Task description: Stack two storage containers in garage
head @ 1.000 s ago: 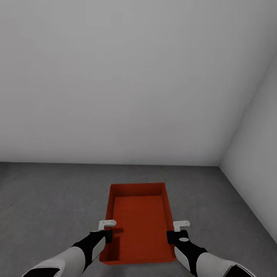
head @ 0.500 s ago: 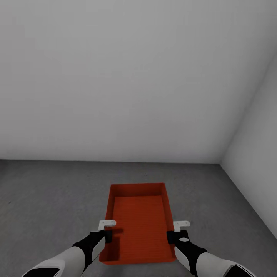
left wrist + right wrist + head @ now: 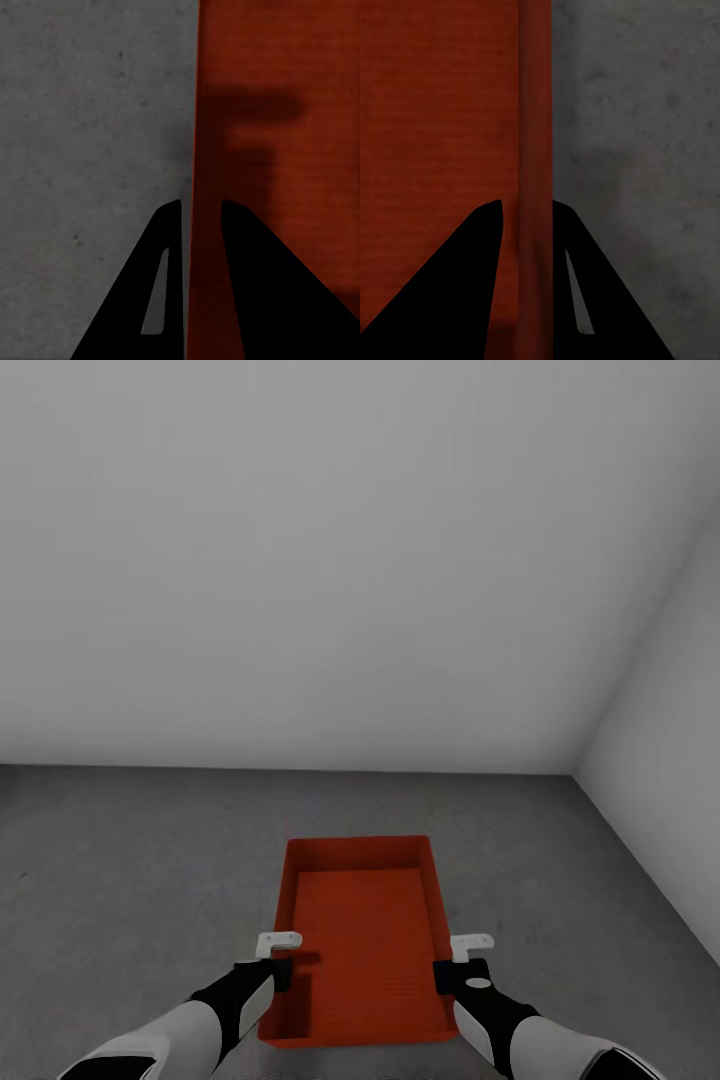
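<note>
One orange-red storage container (image 3: pixel 360 930) sits low in the head view, long side pointing away from me, over the dark grey concrete floor (image 3: pixel 130 860) of the garage. My left gripper (image 3: pixel 280 960) is shut on its left side wall and my right gripper (image 3: pixel 447 965) on its right side wall. In the left wrist view the thin wall (image 3: pixel 193 135) runs between the two black fingers of the left gripper (image 3: pixel 201 208). The right wrist view has the other wall (image 3: pixel 534 112) pinched by the right gripper (image 3: pixel 526 204). The container is empty. I cannot tell whether it touches the floor.
A plain white wall (image 3: pixel 300 560) stands ahead, and a second white wall (image 3: pixel 670 760) closes the right side, meeting it in a corner. Bare concrete lies left, right and ahead of the container, also as floor (image 3: pixel 90 112) and floor (image 3: pixel 637 112) in the wrist views.
The whole head view has shifted: the foot of the far wall sits higher and more floor shows. The container and both grippers keep their place in the view.
</note>
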Robot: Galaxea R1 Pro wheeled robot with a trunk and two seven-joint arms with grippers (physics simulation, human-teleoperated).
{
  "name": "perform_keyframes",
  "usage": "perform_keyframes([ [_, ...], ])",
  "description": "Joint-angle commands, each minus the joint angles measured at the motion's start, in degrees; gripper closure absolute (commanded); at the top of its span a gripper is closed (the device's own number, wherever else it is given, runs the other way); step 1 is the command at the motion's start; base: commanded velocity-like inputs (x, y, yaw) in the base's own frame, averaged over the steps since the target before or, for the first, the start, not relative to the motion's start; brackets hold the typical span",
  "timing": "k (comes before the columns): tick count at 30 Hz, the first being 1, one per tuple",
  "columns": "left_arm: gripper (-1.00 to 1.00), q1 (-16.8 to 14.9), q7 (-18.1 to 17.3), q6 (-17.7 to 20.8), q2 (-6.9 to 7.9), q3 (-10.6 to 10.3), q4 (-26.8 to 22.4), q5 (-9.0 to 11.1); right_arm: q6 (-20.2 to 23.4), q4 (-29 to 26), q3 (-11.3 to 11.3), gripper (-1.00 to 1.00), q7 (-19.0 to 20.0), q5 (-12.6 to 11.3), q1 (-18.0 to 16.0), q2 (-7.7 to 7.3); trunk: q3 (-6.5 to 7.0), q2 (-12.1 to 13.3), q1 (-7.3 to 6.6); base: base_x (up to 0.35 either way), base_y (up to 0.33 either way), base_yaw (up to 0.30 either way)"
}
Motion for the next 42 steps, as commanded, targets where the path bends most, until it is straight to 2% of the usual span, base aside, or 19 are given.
perform_keyframes([
  [1, 1.0, 0.0, 1.2, 0.4, 0.94, -1.2, -0.3, -1.3, -0.4, 1.5, -1.2, 1.0, -0.8, -1.2, -0.1, -0.07, -0.32, -0.4, 0.22, 0.0, 0.0, 0.0],
  [42, 1.0, 0.0, 1.2, 0.4, 0.89, -1.2, -0.3, -1.3, -0.4, 1.5, -1.3, 1.0, -0.8, -1.2, -0.1, -0.1, -11.44, -16.9, 9.22, 0.0, 0.0, 0.0],
])
